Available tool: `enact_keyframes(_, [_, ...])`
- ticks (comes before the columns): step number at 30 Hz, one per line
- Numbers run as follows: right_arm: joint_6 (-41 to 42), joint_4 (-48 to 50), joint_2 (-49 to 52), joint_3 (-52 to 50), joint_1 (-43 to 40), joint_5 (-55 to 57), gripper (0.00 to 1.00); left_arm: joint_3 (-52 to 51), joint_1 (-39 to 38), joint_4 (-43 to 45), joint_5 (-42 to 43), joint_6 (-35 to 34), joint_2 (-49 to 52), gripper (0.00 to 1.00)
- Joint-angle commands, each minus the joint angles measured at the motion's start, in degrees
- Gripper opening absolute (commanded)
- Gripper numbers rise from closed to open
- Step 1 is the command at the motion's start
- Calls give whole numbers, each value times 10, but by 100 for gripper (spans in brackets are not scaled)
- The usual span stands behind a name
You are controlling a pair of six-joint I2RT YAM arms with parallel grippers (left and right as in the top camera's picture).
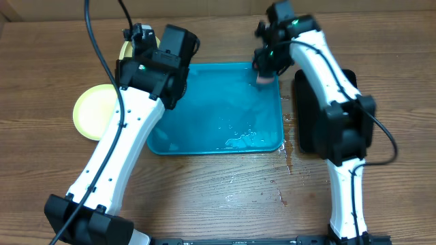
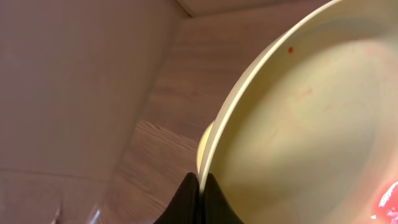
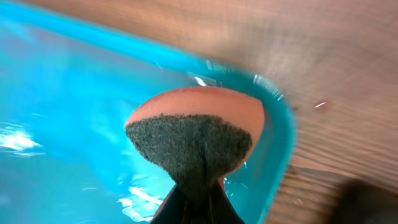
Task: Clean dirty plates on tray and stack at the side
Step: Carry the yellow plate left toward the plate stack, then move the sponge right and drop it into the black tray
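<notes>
The left fingers (image 2: 190, 200) are clenched on the rim of a yellow plate (image 2: 298, 124). They hold it tilted just beyond the tray's (image 1: 204, 146) far left corner, clear of the tray. The plate's face shows a red speck near the rim and a red smear further in, so I judge it not yet clean. A yellow sliver peeks out behind its rim, and I cannot tell what it is. A second plate (image 1: 92, 112), yellow with a green rim, lies flat on the table (image 1: 218, 197) just beside the tray's left edge, partly under the left arm. No blue-white plate is in sight.

The right fingers (image 3: 186, 208) grasp a sponge (image 3: 199, 118) by its dark scouring side, with the orange side pointing away. It sits low at the tray's far right corner, close to the rim. I cannot tell whether it touches the tray.

The plate therefore lies to the sponge's left, the full width of the tray away along its far edge. For scrubbing, the two would have to meet over the tray. The floor between them is bare and wet, with puddles toward the near edge, so there is open room. The black tray (image 1: 320, 116) lies just beside the tray's right edge under the right arm. The second plate crowds the left side, and it looks like the natural stacking spot.
</notes>
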Motion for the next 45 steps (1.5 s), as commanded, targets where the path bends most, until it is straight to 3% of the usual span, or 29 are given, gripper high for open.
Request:
enact_keyframes(1, [36, 0, -94, 44, -26, -41, 4, 15, -35, 9, -110, -30, -3, 4])
enact_keyframes(6, [54, -3, -132, 44, -59, -72, 4, 15, -85, 12, -186, -54, -1, 4])
enact_keyframes(13, [56, -24, -138, 44, -102, -137, 4, 9, -126, 12, -213, -73, 0, 4])
enact_keyframes(23, [49, -53, -139, 44, -114, -137, 4, 7, -156, 12, -228, -79, 0, 4])
enact_keyframes(29, [50, -110, -139, 44, -128, -44, 4, 6, -154, 5, -112, -79, 0, 4])
enact_keyframes(35, [87, -201, -138, 13, -155, 127, 4, -15, -155, 9, -100, -101, 0, 4])
enact_keyframes(45, [65, -95, -138, -160, -197, 156, 4, -42, -155, 19, -115, -135, 0, 4])
